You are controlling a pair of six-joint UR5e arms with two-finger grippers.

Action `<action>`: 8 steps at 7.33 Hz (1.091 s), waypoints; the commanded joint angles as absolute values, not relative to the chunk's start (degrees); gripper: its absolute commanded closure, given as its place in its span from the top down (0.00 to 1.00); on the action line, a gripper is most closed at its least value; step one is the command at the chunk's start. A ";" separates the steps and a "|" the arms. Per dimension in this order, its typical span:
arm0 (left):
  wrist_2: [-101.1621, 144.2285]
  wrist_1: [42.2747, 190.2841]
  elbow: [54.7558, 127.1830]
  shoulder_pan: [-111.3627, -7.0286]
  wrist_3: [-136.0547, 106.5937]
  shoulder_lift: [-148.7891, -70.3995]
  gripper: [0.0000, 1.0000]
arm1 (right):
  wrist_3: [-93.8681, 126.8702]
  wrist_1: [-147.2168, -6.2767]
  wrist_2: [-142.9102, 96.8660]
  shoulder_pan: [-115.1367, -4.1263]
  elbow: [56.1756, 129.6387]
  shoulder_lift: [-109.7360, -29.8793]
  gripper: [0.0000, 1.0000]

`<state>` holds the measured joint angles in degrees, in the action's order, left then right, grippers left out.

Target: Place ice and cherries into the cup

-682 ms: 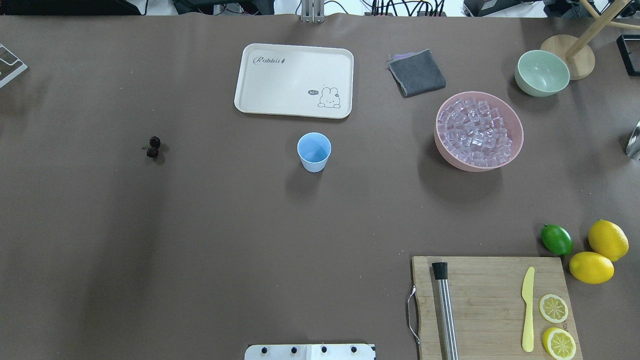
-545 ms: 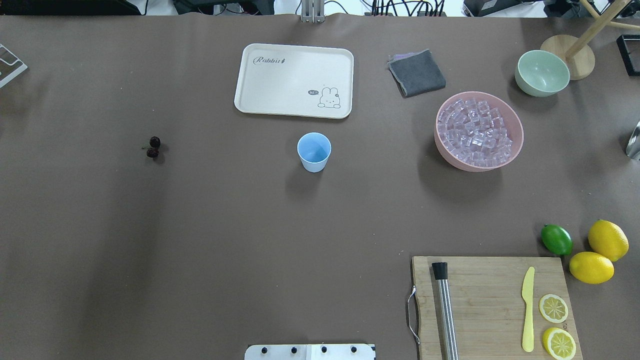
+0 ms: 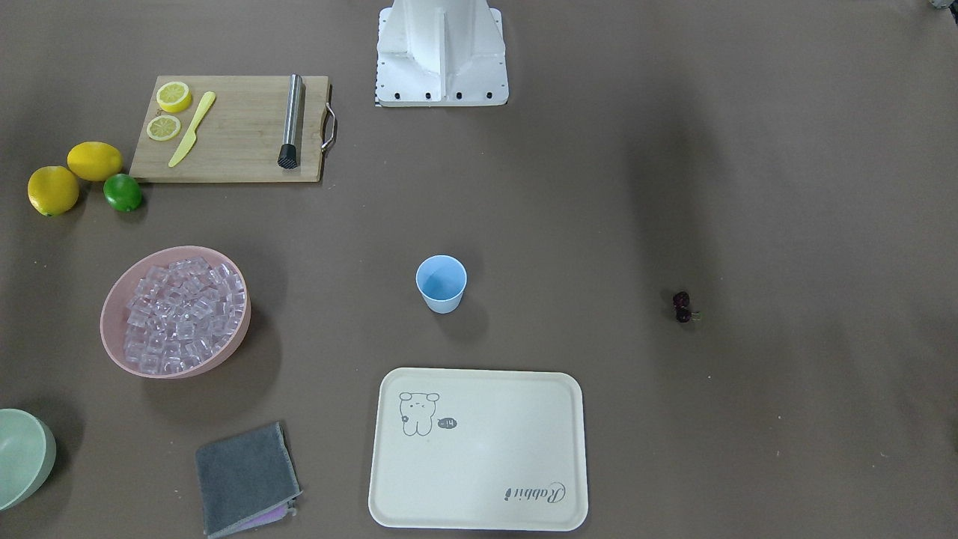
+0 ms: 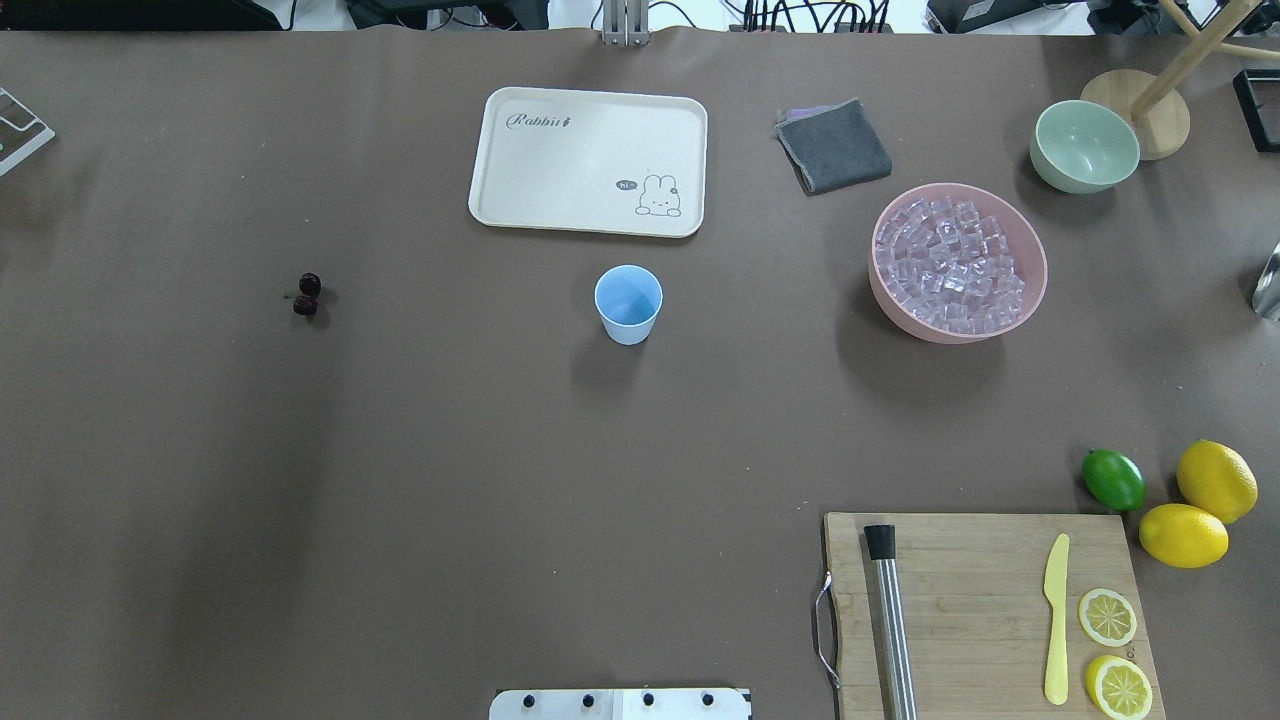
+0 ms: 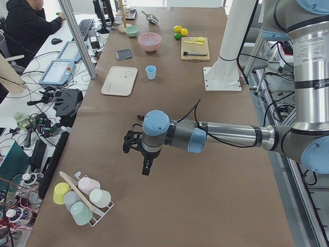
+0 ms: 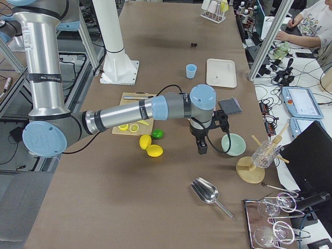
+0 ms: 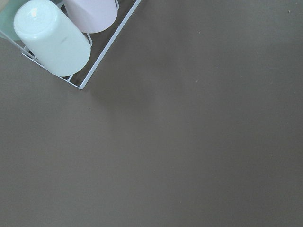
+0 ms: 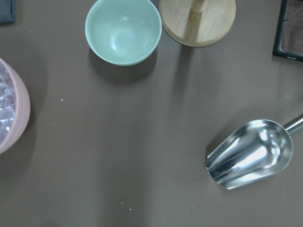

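Front-facing: cup [image 3: 441, 283] upright mid-frame on worktop [image 3: 599, 187]; ice [image 3: 183, 311] heaped in pink bowl [image 3: 174, 372] at left; cherries [image 3: 682, 307] at right, well apart from cup. Overhead: same layout, mirrored. Left side view: left tool [image 5: 146, 169] hangs over worktop, centre frame; released or clenched, cannot tell. Right side view: right tool [image 6: 201, 147] near green bowl [image 6: 233, 144]; state cannot tell. Left wrist: mug rack [image 7: 80, 82] upper left. Right wrist: scoop [image 8: 251, 153] lower right.

The cup [image 4: 628, 303] is light blue, the cherries [image 4: 306, 295] dark red-purple, the ice [image 4: 948, 262] clear and pinkish, its bowl [image 4: 1038, 285] pink. The cream tray [image 4: 580, 170] bears a rabbit drawing.
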<state>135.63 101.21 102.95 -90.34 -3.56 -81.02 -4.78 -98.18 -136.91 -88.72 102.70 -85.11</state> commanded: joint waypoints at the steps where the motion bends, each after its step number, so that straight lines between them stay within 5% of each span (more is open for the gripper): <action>1: 135.62 103.87 103.01 -90.26 -4.22 -81.21 0.98 | -0.55 -97.91 -139.38 -85.09 103.53 -81.92 1.00; 5: 135.62 106.26 102.22 -90.00 -5.19 -81.30 0.98 | 20.88 -94.49 -130.24 -65.12 109.07 -73.32 0.98; 8: 135.62 106.26 100.46 -90.00 -5.19 -81.83 0.98 | 22.68 -77.87 -122.97 -57.06 98.06 -71.81 0.92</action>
<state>135.61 106.25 100.97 -90.02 -5.18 -81.76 22.16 -86.20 -125.00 -59.75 104.15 -72.45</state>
